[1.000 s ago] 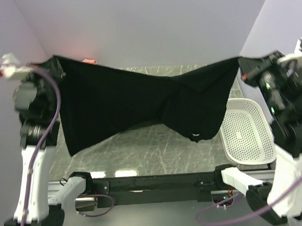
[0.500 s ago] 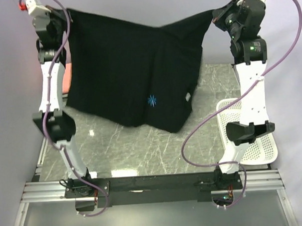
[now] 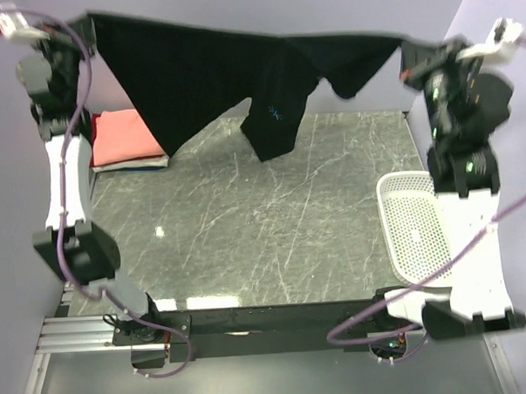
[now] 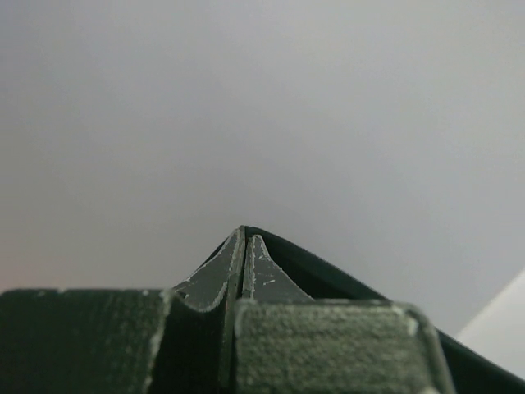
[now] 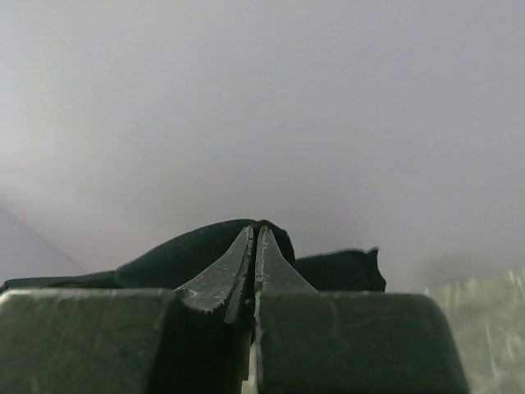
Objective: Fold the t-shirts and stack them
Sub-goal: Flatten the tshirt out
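we are holding the black t-shirt [image 3: 197, 78] stretched high over the table [image 3: 273, 223], our left gripper [image 4: 244, 236] clenching one end of it and our right gripper [image 5: 255, 231] clenching the other.

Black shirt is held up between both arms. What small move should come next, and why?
Probably lower both arms together to lay the black t-shirt on the table. The left gripper and right gripper are each shut on its top edge, it hangs stretched and clear of the table, and folding needs it flat.
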You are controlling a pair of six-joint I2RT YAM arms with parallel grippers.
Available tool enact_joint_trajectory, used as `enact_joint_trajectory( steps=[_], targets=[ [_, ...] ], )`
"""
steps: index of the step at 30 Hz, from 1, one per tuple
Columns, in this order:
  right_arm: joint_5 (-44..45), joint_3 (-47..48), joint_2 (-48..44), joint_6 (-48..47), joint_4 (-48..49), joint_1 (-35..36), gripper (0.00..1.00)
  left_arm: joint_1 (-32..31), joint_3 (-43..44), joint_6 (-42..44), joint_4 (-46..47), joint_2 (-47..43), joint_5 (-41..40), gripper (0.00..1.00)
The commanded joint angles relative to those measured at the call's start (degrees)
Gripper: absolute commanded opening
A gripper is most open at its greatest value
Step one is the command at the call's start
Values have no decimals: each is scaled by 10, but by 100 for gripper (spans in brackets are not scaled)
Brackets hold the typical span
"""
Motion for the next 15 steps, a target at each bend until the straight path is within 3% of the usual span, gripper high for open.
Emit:
enact_joint_trajectory(
  steps=[1,2,6,8,15],
  targets=[
    [31,-144,-63,11,25,-9,0,11,-170,-15,80,-84,-6,0],
    [24,-221,-107,21,20,-9,0,13,-213,-25,82,-107,-15,0],
    [1,-378,-207,59,-23,-9,0,18,-455,-63,63,-253,-70,0],
    [-17,-447,-263,75,-64,-8,0,21,-527,-82,34,-306,-104,0],
    [-87,-579,-394,61,-182,-8,0,20,-772,-114,-136,-574,-196,0]
  ],
)
